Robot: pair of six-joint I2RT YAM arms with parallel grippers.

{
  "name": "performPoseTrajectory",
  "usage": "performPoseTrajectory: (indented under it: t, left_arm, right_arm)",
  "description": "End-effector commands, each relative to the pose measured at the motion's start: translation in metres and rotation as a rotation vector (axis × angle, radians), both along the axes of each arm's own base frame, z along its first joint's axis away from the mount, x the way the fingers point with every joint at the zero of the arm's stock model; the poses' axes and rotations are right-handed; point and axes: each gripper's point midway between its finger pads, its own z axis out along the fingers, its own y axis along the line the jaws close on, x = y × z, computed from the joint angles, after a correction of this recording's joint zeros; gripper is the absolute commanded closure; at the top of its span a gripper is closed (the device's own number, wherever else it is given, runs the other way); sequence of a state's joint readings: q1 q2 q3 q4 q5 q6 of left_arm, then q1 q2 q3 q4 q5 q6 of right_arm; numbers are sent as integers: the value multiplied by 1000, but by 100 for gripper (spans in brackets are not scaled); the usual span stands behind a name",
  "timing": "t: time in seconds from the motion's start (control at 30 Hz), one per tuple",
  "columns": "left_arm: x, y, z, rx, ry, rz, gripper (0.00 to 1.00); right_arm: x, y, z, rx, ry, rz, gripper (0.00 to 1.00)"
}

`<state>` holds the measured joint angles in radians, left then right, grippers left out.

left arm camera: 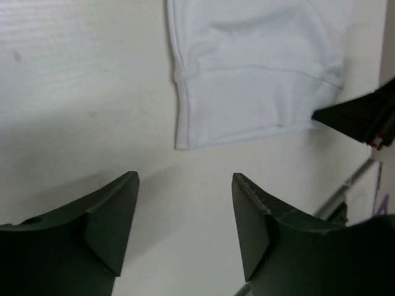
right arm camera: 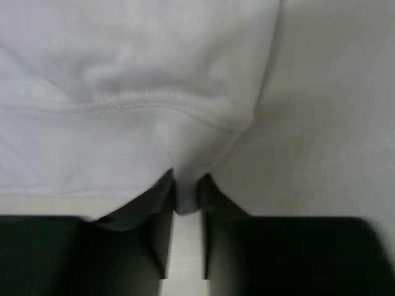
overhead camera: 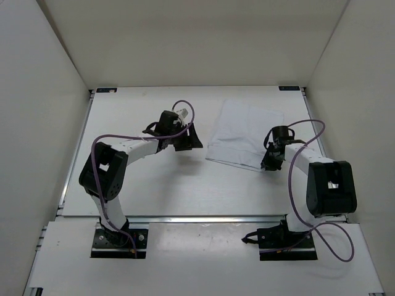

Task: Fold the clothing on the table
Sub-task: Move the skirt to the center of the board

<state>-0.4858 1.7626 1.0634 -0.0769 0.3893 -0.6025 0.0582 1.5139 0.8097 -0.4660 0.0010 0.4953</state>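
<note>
clothing [overhead camera: 244, 132] flat on desk [overhead camera: 154, 191], right of centre. right tool [right arm camera: 187, 198] clenched on near hem corner, prob to lift for fold. left tool [left arm camera: 185, 185] spread, empty, just short of other near corner, lining up matching pinch i guess.

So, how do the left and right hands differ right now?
The left hand is open; the right hand is closed. The left hand holds nothing, short of the clothing over bare table; the right hand pinches the clothing's edge. Both face its hemmed end.
</note>
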Motion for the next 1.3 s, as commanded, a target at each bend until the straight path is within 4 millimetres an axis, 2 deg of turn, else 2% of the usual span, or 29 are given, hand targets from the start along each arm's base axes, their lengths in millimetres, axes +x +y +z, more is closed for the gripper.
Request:
performPoseTrajectory:
  t: [0.0, 0.03, 0.07, 0.13, 0.17, 0.2, 0.23, 0.27, 0.33, 0.37, 0.43, 0.5, 0.53, 0.57, 0.63, 0.67, 0.73, 0.83, 0.9, 1.03, 1.07, 1.1, 1.13, 1.17, 1.2, 1.27]
  left_arm:
    - [9, 20, -11, 176, 3, 44, 31]
    - [10, 27, -11, 167, 12, 64, 31]
    - [8, 30, -13, 162, 22, 73, 31]
    - [3, 56, -20, 160, 51, 122, 32]
    - [4, 64, -22, 164, 52, 138, 32]
    - [3, 79, -25, 171, 63, 162, 33]
    - [1, 85, -28, 180, 69, 155, 33]
    - [-1, 91, -33, 197, 90, 159, 31]
    - [-3, 99, -38, 269, 87, 141, 25]
    - [-5, 102, -39, 300, 95, 140, 22]
    - [-4, 107, -42, 383, 76, 145, 19]
    - [-6, 115, -45, 427, 84, 159, 18]
    - [-7, 114, -46, 433, 81, 156, 18]
    - [-8, 117, -50, 439, 90, 161, 18]
    - [-9, 124, -54, 465, 98, 177, 18]
    - [-11, 129, -58, 482, 105, 190, 18]
    - [-11, 134, -61, 487, 105, 221, 18]
    - [-15, 128, -63, 456, 120, 227, 20]
    - [-16, 118, -67, 459, 130, 198, 21]
    - [-21, 87, -76, 441, 144, 118, 30]
    - [-23, 77, -76, 408, 153, 95, 38]
    - [-25, 69, -77, 373, 168, 75, 51]
    - [-33, 55, -78, 335, 178, 27, 57]
    - [-35, 51, -80, 320, 182, 26, 73]
    - [-38, 46, -80, 302, 191, 13, 98]
    - [-50, 45, -84, 297, 219, -11, 100]
  right_arm:
    - [19, 8, -3, 8, -32, -37, 89]
    - [26, 13, -1, 17, -46, -20, 100]
    - [33, 27, 1, 59, -51, 18, 100]
    - [37, 61, 0, 79, -44, 118, 99]
    - [44, 71, 1, 77, -50, 145, 100]
    - [38, 89, -5, 83, -22, 199, 100]
    - [35, 110, -4, 93, -10, 250, 100]
    - [33, 117, -10, 104, 12, 265, 100]
    - [13, 152, -14, 131, 47, 353, 100]
    - [5, 157, -21, 134, 72, 362, 100]
    - [-16, 172, -23, 142, 89, 413, 100]
    - [-39, 170, -31, 151, 121, 422, 100]
    - [-44, 171, -26, 161, 111, 431, 100]
    - [-53, 164, -32, 165, 130, 409, 100]
    - [-65, 153, -30, 171, 121, 399, 100]
    - [-62, 151, -25, 178, 99, 392, 100]
    - [-67, 140, -24, 172, 105, 381, 100]
    - [-75, 129, -28, 161, 115, 377, 100]
    - [-73, 130, -27, 163, 114, 374, 100]
    - [-68, 133, -26, 158, 104, 391, 100]
    - [-68, 133, -26, 157, 104, 392, 100]
    - [-66, 133, -25, 157, 100, 396, 100]
    - [-67, 135, -25, 158, 101, 407, 100]
    - [-65, 131, -26, 143, 97, 407, 100]
    - [-67, 130, -26, 149, 109, 410, 100]
    - [-66, 127, -22, 142, 109, 430, 100]
